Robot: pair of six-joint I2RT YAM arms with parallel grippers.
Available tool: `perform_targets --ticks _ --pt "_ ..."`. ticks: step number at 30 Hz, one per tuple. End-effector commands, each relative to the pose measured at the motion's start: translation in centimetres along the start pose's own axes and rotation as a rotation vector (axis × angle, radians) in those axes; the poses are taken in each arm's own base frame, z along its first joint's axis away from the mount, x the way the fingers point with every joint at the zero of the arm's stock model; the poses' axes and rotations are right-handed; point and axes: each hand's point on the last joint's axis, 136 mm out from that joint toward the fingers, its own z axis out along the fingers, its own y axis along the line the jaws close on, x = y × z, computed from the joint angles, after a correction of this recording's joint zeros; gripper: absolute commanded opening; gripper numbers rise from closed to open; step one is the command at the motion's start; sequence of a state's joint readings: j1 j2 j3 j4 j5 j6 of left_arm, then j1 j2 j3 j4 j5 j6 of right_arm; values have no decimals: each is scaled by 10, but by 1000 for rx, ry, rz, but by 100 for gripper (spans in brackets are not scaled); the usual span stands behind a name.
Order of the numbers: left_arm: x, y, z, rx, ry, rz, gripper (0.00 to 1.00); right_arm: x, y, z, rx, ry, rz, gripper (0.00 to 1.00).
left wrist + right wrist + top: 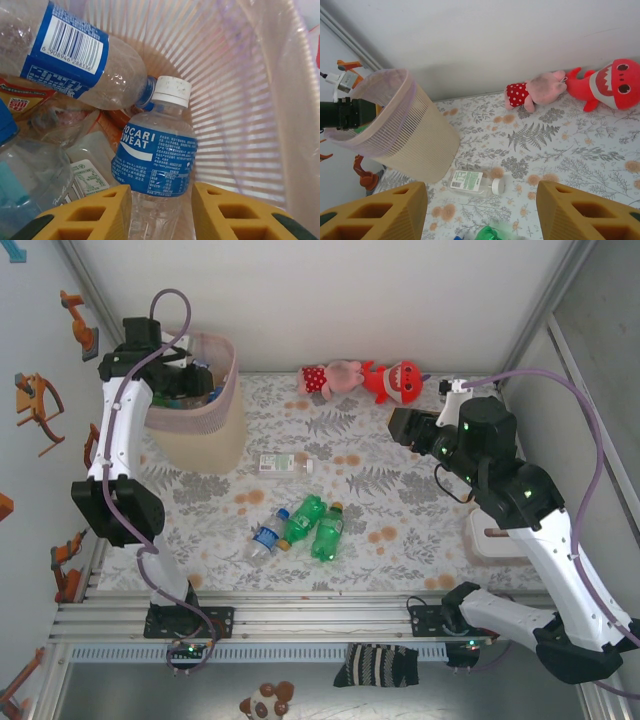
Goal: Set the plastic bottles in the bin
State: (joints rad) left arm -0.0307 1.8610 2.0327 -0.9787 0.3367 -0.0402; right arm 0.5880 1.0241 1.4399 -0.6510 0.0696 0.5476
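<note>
A robot lab cell — white panel walls point(350, 300), aluminium rail point(300, 620), floral-cloth table point(400, 500).

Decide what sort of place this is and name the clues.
Probably a robotics lab test cell, not a home: two arms bolted to an aluminium rail, plain white enclosure walls, and a patterned table staged with bottles, a bin and plush toys.

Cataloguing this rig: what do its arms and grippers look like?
The left arm and right arm have white links, black joints and a looping lilac cable each. Small green lights dot the right one. The left gripper and right gripper have blocky yellow fingers with hollow pockets.
</note>
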Motion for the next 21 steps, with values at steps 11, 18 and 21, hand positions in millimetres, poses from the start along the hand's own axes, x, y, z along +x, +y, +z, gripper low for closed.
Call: perform_targets --ticks 11,18,21 --pt "-3 -118 -53 193 -170 555 41 1 -6 -6 25 -4 -20 59" --pt "41 -175 -37 252 -123 910 53 1 -7 -10 31 -10 -20 59" --pt "58 -182 -18 217 -65 1019 57 0 -8 -11 35 -14 -22 59"
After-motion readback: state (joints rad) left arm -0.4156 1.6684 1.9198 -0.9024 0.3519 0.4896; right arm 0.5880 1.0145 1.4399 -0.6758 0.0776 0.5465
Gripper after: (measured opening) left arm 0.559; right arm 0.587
